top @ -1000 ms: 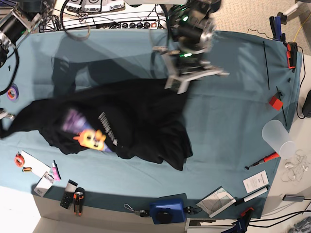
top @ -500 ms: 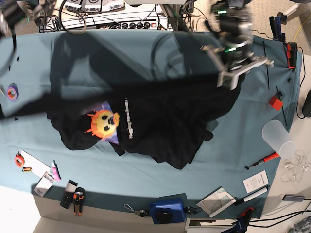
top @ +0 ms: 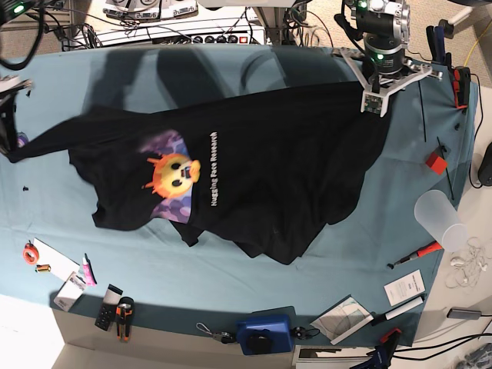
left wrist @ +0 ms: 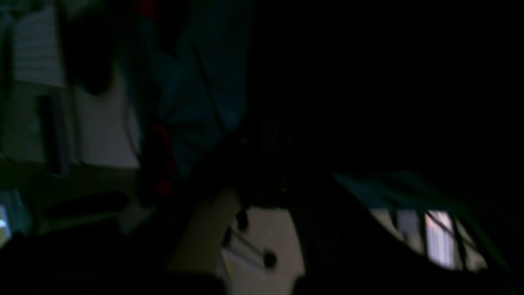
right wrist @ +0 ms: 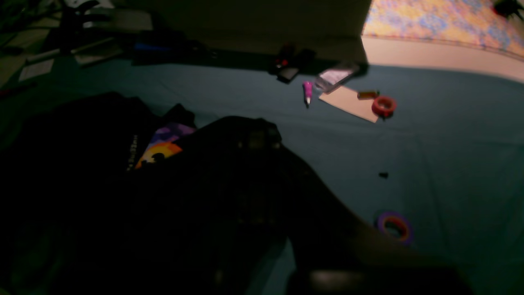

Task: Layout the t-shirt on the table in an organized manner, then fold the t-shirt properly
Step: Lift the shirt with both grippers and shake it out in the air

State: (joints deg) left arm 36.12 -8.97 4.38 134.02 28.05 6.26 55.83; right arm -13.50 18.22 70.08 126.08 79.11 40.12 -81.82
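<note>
The black t-shirt [top: 269, 169] hangs stretched across the teal table [top: 369, 231], its orange face print [top: 173, 175] and white lettering facing up. My left gripper [top: 374, 104] is at the back right, shut on one corner of the shirt. At the far left edge my right gripper [top: 8, 142] is shut on the other stretched end. The lower hem lies crumpled toward the front. In the right wrist view black cloth [right wrist: 82, 164] trails away from the camera with the print [right wrist: 161, 147] peeking out. Dark cloth [left wrist: 368, 82] fills most of the left wrist view, hiding the fingers.
A red block [top: 437, 161], a clear cup [top: 440, 219] and a red-handled screwdriver [top: 415, 254] lie along the right edge. A blue device [top: 264, 332], papers [top: 403, 287] and small tools line the front. An orange tape roll [top: 29, 253] sits front left, a purple one [right wrist: 394, 227] near my right gripper.
Both arms have swung apart, the left one toward the back right corner. The shirt has been pulled from a bunched heap into a wide stretch, with the print now fully showing.
</note>
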